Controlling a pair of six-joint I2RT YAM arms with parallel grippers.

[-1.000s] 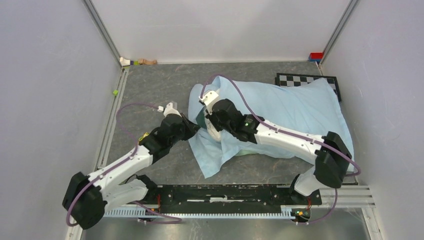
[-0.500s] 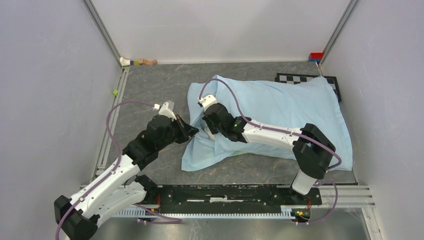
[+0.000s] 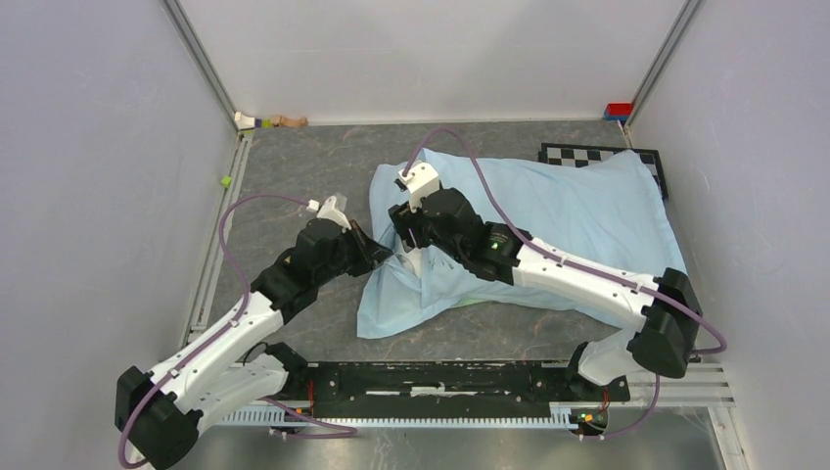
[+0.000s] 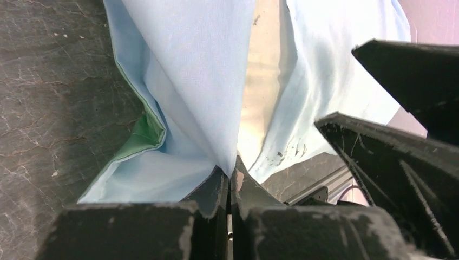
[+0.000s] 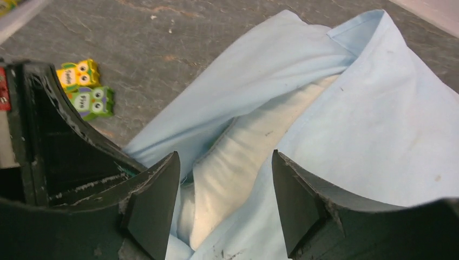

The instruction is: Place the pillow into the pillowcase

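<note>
Toward the near edge, left of centre, the left gripper (image 4: 231, 176) had its fingers pressed together on a fold of the pillowcase (image 3: 577, 211), holding the rim of the mouth up off the worktop. A slack flap of blue cloth trailed from there toward the near edge, its green reverse showing at the hem.

Just beyond, the right gripper (image 5: 224, 157) hung over the mouth with its fingers spread apart and nothing between them. Below it a strip of the pillow (image 5: 254, 135) showed off-white between the two blue layers. Two owl blocks (image 5: 86, 89) lay on the bare worktop near the cloth.

Farther back, the filled case lay plump from the centre to the right edge, its far corner over a checkerboard (image 3: 587, 155). The task looked nearly done: most of the pillow was inside, and what remained was to tuck in the exposed end and draw the slack hem over it.

Against half a second earlier, the right wrist had lifted and shifted toward the far edge, its elbow swinging out toward the near right corner. The left arm and cloth had barely changed.
</note>
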